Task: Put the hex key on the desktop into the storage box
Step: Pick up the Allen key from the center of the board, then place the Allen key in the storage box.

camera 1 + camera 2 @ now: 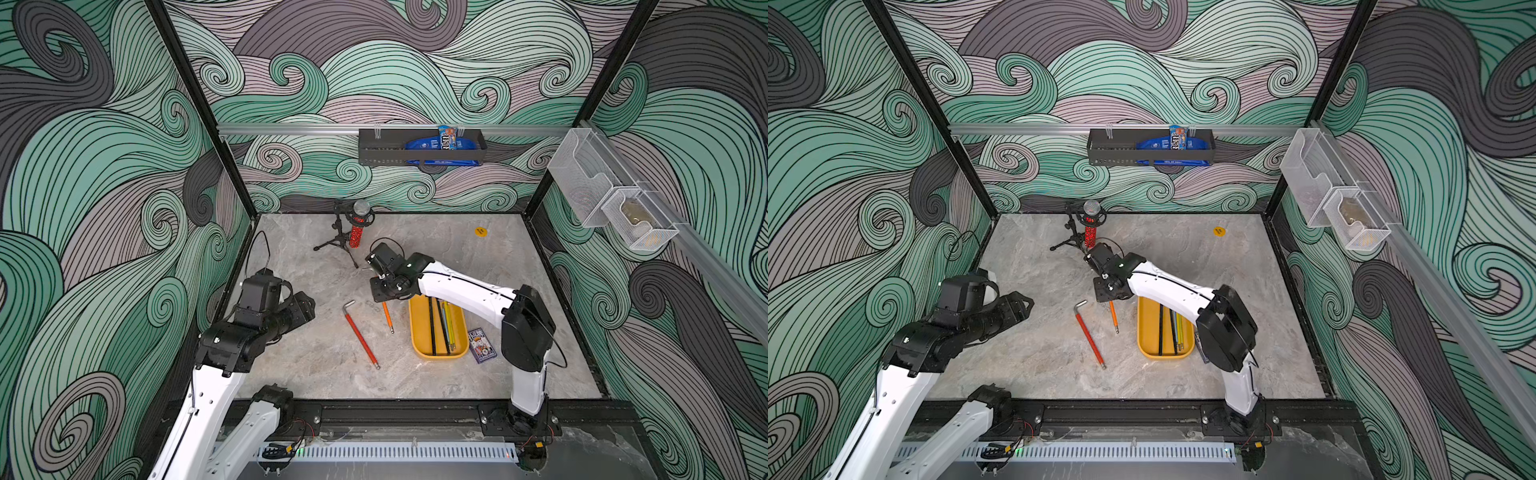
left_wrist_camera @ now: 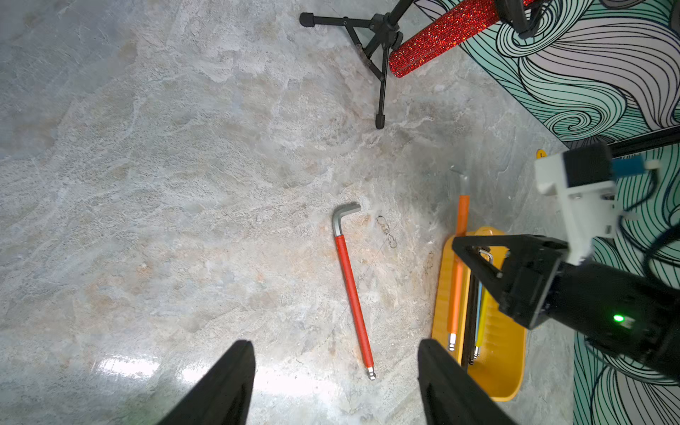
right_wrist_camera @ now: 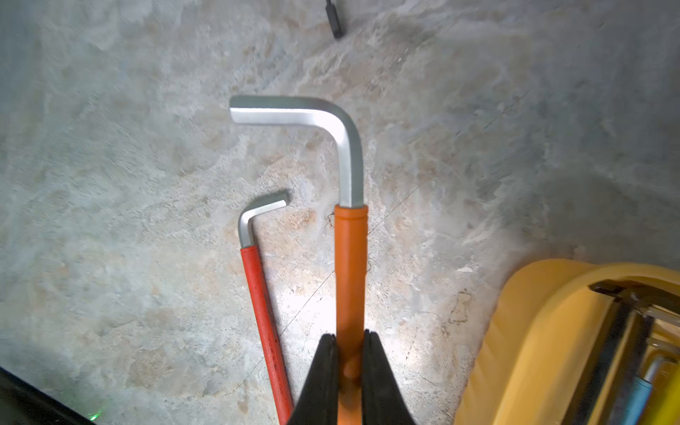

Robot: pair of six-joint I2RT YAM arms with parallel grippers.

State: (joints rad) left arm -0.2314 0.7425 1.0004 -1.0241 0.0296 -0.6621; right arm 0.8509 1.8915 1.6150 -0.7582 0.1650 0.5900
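Top views: right gripper (image 1: pixel 384 291) is clamped on the orange hex key (image 1: pixel 387 316). The key sits just beside the storage box (image 1: pixel 414 332), not over it. Red hex key (image 1: pixel 360 334) lies flat on the desktop (image 1: pixel 311 365) between the arms, untouched. Left gripper (image 1: pixel 305 309) hangs off to its own side, near nothing. Both top views agree. The box already has stored keys (image 1: pixel 1161 332) in it: black, blue, yellow.

Left wrist: I see the left jaws standing apart with nothing between them. The red key lies ahead on the marble. From here the orange key overlaps the box rim. I can't tell whether it's above the rim or beside it.

Right wrist: fingers (image 3: pixel 323 368) pinch the orange sleeve, bent steel end out ahead. The key looks lifted clear of the marble, with the red one lower alongside and the box corner close by.

My read: several keys are stowed, orange is mid-carry and needs placing, red is not yet picked.
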